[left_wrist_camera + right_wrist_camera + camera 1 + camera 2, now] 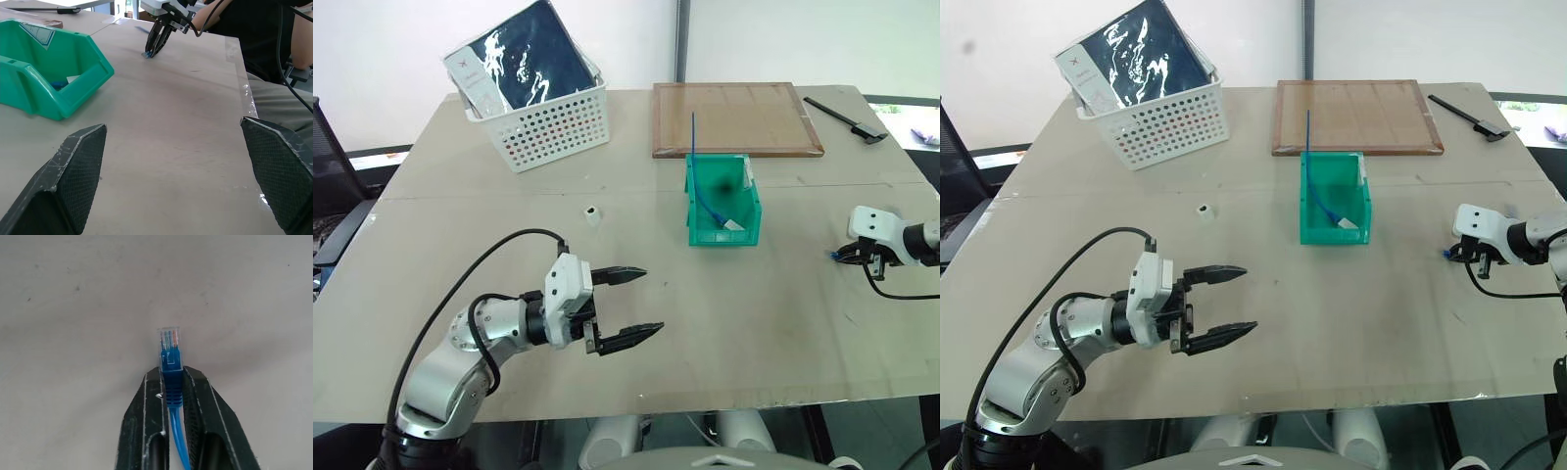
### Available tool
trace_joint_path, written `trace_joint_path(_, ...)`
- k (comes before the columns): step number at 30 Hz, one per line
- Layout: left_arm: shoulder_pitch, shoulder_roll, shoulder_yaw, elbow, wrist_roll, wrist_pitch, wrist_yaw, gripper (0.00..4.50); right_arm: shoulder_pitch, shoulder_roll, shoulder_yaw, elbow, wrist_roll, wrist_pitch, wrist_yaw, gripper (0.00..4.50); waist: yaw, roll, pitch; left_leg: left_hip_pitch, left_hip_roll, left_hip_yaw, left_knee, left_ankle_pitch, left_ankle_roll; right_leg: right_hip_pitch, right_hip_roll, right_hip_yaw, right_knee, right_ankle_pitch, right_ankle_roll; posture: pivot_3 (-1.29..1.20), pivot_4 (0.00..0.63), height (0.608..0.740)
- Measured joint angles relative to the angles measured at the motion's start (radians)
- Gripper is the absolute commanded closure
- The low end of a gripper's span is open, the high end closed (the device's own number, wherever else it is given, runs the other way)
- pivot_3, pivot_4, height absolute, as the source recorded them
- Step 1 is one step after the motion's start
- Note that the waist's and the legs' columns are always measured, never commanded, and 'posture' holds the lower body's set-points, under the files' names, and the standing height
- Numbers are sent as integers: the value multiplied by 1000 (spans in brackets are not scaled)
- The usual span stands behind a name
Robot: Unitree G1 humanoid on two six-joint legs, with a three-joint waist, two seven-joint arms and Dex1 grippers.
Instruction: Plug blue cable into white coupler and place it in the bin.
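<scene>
Pale grey counter (724,333) fills most of the room in front of the robot, with a white wall behind it. Nearest to the robot, the left gripper (628,305) hovers low over the front part of the counter, its two black fingers (617,275) spread wide apart and holding nothing. It points sideways toward the right, which looks to me like a waiting position for receiving something.

At the right edge, the right gripper (843,256) leans down to the counter. Its fingers (146,421) are closed on the blue cable (171,382), just behind the clear plug, so the plug sticks out free in front of the fingers. I think it is held this way so the plug end can go into a socket.

A bit further, left of the middle, the white coupler (594,212) stands alone on the counter, well apart from both grippers. Nobody holds it yet, so the plugging is not yet done.

Near the middle is the green bin (705,233). Another blue cord (703,191) with a white piece lies already inside it.

At the far side I see a white basket (553,127) with a dark packet, a wooden board (736,119) and a black tool (847,119).
</scene>
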Motion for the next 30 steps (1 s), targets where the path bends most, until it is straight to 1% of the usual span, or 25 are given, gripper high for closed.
trace_joint_path(1, 2, 0, 0, 0, 0, 0, 2, 0, 0, 2, -2, -4, 3, 10, 8, 4448, -1, 0, 0, 0, 0, 0, 0, 0, 0, 0, 0, 0, 0, 0, 0, 0, 150, 740)
trace_joint_path(2, 7, 0, 1, 0, 0, 0, 6, 0, 13, 4, -14, -50, 17, 65, 24, 4448, -1, 0, 0, 0, 0, 0, 0, 0, 0, 0, 0, 0, 0, 0, 0, 0, 150, 740)
trace_joint_path(3, 15, -2, 4, 0, -1, 0, 11, 0, 48, 6, -20, -144, 48, 143, 53, 4448, -2, 0, 0, 0, 0, -2, -1, 0, 0, 0, 0, 0, 0, 0, 0, 0, 150, 740)
trace_joint_path(4, 20, -7, 8, 1, -2, 1, 17, 0, 90, 12, -22, -263, 77, 222, 77, 4448, -3, 0, 0, 0, 1, -2, -1, 0, 0, -1, 0, -1, 1, 1, 1, 0, 150, 740)
trace_joint_path(5, 28, -9, 17, 7, -1, -1, 23, 0, 145, 26, -17, -440, 113, 331, 92, 4448, -8, 1, 0, -1, 1, -2, -2, 0, 0, -3, 0, 0, 2, 1, 1, 0, 150, 740)
trace_joint_path(7, 31, -10, 20, 29, 12, -11, 28, 0, 196, 69, 8, -662, 145, 458, 90, 4448, -11, 2, 0, -1, 5, -2, -2, -1, -1, -4, 0, 0, 2, 1, 1, 0, 150, 740)
trace_joint_path(9, 38, -10, 20, 78, 69, -51, 39, 0, 215, 166, 93, -891, 128, 599, 36, 4448, -13, 2, 0, -1, 8, -2, -2, -2, -4, -5, 3, 0, 2, 0, 0, 0, 150, 740)
trace_joint_path(11, 34, -9, 20, 122, 123, -93, 51, 0, 191, 262, 178, -982, 96, 680, -14, 4448, -12, 2, 0, -1, 9, -2, -2, -3, -5, -5, 8, -1, 2, 1, 0, 0, 150, 740)
trace_joint_path(13, 18, -8, 21, 173, 169, -125, 57, 0, 132, 371, 265, -999, 51, 746, -73, 4448, -10, 1, 0, 0, 9, -2, -1, -2, -5, -4, 9, -1, 3, 1, -1, 0, 150, 740)
trace_joint_path(15, 3, 2, 21, 207, 183, -136, 48, 0, 88, 430, 329, -988, 16, 752, -106, 4448, -8, 1, 0, 0, 9, -3, -1, -2, -5, -4, 9, -2, 3, 1, -1, 0, 150, 740)
trace_joint_path(18, -12, 27, 21, 255, 193, -140, 23, 0, 50, 479, 365, -929, -9, 712, -136, 3303, -10, -1, -1, 0, 8, -3, -1, -2, -8, -4, 9, -2, 3, 2, -2, 0, 150, 740)
trace_joint_path(20, -29, 31, 19, 274, 196, -138, 11, 0, 39, 492, 361, -901, -8, 697, -149, 2383, -12, -1, -1, 0, 8, -3, -1, -2, -8, -4, 9, -2, 3, 2, -2, 0, 150, 740)
trace_joint_path(23, -67, 31, 5, 288, 199, -136, -16, 0, 62, 487, 322, -894, 9, 682, -175, 863, -12, 0, -1, 0, 9, -3, -2, -2, -8, -5, 9, -2, 3, 2, -2, 0, 150, 740)
trace_joint_path(25, -93, 30, -24, 311, 201, -134, -40, 0, 110, 469, 269, -938, 51, 706, -183, 28, -7, 0, -1, -1, 8, -4, -2, -2, -8, -5, 9, -2, 3, 2, -2, 0, 150, 740)
trace_joint_path(26, -100, 30, -31, 320, 206, -133, -49, 0, 138, 463, 244, -967, 74, 717, -183, 28, -7, 0, -1, -2, 8, -5, -2, -2, -8, -6, 9, -3, 3, 2, -2, 0, 150, 740)
trace_joint_path(30, -196, 6, -99, 395, 217, -133, -101, 0, 319, 433, 50, -1201, 249, 774, -187, 28, 2, 0, -1, -12, 8, -6, 0, 0, -11, -14, 9, -3, 4, 3, -3, 0, 150, 740)
